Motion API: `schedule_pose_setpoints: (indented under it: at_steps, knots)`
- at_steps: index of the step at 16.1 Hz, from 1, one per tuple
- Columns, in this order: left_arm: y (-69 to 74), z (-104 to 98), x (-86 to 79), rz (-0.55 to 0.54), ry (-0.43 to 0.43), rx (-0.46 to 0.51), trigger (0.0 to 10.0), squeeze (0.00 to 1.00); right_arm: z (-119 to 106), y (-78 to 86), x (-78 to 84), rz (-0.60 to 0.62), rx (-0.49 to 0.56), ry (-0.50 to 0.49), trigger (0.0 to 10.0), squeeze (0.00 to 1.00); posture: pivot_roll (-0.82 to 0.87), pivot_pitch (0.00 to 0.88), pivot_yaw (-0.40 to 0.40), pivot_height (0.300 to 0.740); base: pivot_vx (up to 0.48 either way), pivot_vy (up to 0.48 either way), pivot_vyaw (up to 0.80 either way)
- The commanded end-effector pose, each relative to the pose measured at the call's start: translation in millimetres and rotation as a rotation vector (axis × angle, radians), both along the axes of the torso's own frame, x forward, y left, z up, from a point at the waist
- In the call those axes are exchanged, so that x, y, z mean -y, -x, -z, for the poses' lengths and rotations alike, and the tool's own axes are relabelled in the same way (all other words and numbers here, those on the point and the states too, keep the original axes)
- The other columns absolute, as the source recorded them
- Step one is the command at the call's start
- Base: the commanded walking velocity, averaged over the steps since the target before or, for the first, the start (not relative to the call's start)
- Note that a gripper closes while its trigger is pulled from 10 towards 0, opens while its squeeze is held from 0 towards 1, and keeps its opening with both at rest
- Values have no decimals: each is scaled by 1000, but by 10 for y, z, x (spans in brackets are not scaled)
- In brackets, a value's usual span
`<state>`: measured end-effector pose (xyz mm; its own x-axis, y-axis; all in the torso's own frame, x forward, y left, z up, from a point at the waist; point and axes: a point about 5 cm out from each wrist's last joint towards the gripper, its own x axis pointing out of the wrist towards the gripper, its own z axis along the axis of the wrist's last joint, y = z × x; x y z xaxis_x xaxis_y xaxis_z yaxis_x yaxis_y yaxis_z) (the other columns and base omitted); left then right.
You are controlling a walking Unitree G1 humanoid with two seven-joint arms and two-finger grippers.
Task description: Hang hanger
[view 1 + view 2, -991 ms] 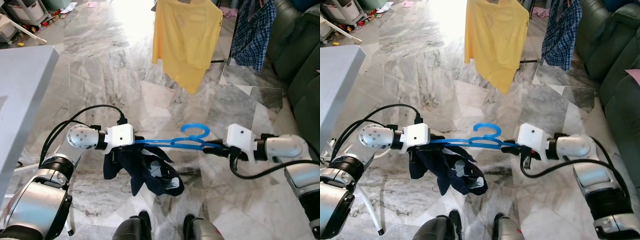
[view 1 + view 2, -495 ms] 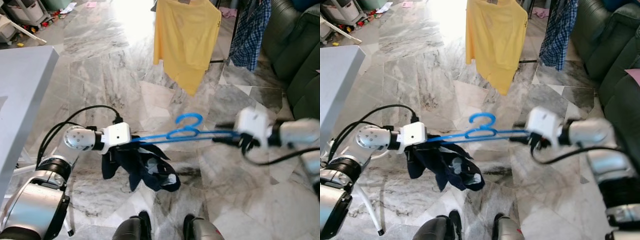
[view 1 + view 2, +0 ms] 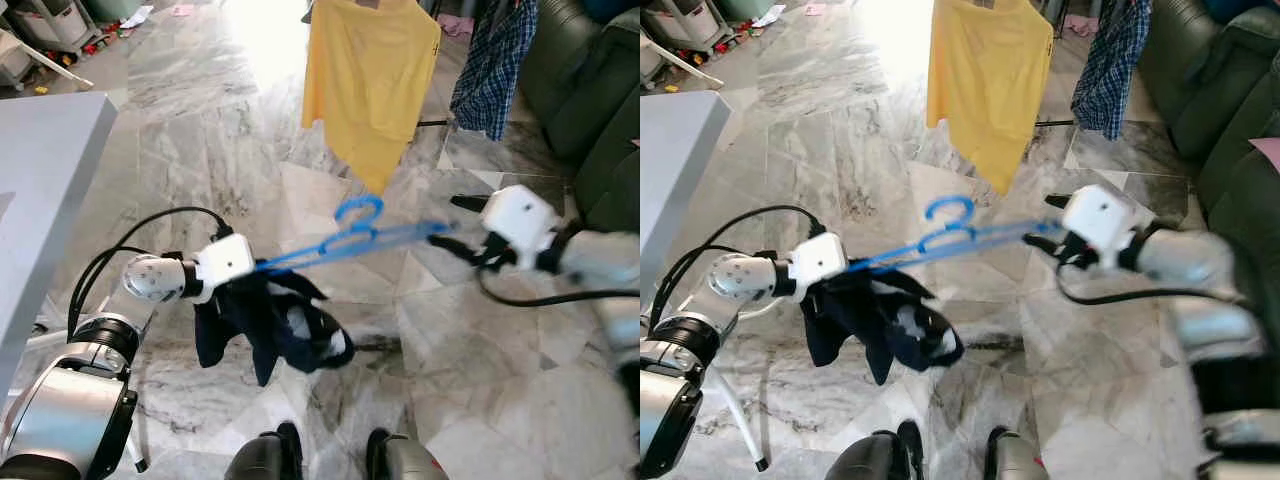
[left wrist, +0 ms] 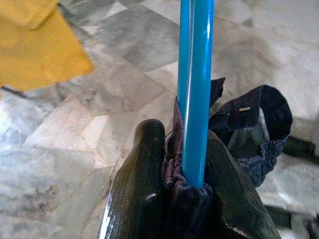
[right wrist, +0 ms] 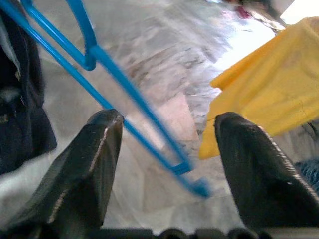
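My right gripper (image 5: 164, 144) has let go — fingers spread, blue hanger (image 3: 345, 238) loose between them. Left gripper (image 4: 187, 174) still pinches its other end and the dark garment (image 3: 270, 325), mid-air above the floor. Hanger now tilts up toward the yellow shirt (image 3: 370, 75); one-handed hang ahead.

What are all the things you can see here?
hanger: one, blue, held up between the two arms above the floor
dark garment: one, navy, hanging from the hanger's left end
yellow shirt: one, hanging up ahead
plaid shirt: one, blue checked, hanging right of the yellow shirt
sofa: one, dark green, far right
table: one, grey, on the left
floor: grey marble tiles
left gripper: one, jaws shut on the hanger's left end and the garment's cloth
right gripper: one, jaws open around the hanger's right end
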<state>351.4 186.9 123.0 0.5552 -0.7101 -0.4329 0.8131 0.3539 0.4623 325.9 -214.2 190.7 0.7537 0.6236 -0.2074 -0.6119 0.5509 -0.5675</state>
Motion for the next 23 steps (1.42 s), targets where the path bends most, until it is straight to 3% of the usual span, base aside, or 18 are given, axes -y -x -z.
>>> schedule_pose_setpoints:
  at_steps: [1, 3, 4, 7, 9, 10, 11, 14, 15, 16, 17, 18, 23]
  knots:
    - [-9, -24, -81, -55, 39, 11, 0, 0, 57, 20, -14, 33, 4, -26, 10000, 1000, -100, 234, 103, 740, 0, 0, 0]
    - [-80, -121, -86, -142, 110, 74, 0, 0, 319, 8, -131, 212, 21, -269, 10000, 1000, -93, 238, 102, 740, 0, 0, 0]
    - [-106, -158, -84, -173, 140, 95, 0, 0, 415, -4, -140, 299, 21, -334, 10000, 1000, -86, 239, 101, 740, 0, 0, 0]
    - [-167, -265, -21, -233, 272, 141, 0, 0, 768, 10, -203, 481, -63, -440, 10000, 1000, -83, 242, 98, 740, 0, 0, 0]
    - [-186, -331, 86, -221, 345, 168, 0, 0, 947, 9, -254, 543, -126, -457, 10000, 1000, -83, 242, 98, 740, 0, 0, 0]
    - [-188, -374, 178, -214, 418, 184, 0, 0, 1078, -5, -294, 601, -194, -525, 10000, 1000, -74, 251, 87, 740, 0, 0, 0]
    - [-181, -379, 215, -202, 433, 188, 0, 0, 1116, -7, -302, 608, -201, -507, 10000, 1000, -74, 251, 87, 740, 0, 0, 0]
    - [-68, -276, 453, -163, 562, 160, 0, 0, 1231, -54, -308, 657, -308, -585, 10000, 1000, -65, 259, 66, 740, 0, 0, 0]
    - [-12, -203, 510, -154, 565, 150, 0, 0, 1260, -62, -308, 669, -339, -603, 10000, 875, -64, 261, 62, 740, 0, 0, 0]
    - [36, -151, 562, -150, 589, 129, 0, 0, 1287, -63, -315, 674, -364, -613, 10000, 612, -63, 262, 59, 740, 0, 0, 0]
    - [78, -120, 608, -142, 599, 118, 0, 0, 1311, -62, -316, 681, -377, -620, 10000, 235, -62, 264, 56, 740, 0, 0, 0]
    - [112, -108, 660, -141, 615, 112, 0, 0, 1372, -44, -345, 685, -431, -650, 10000, 0, -60, 267, 52, 740, 0, 0, 0]
    - [112, -108, 660, -141, 615, 112, 0, 0, 1372, -44, -345, 685, -431, -650, 10000, 0, -60, 267, 52, 740, 0, 0, 0]
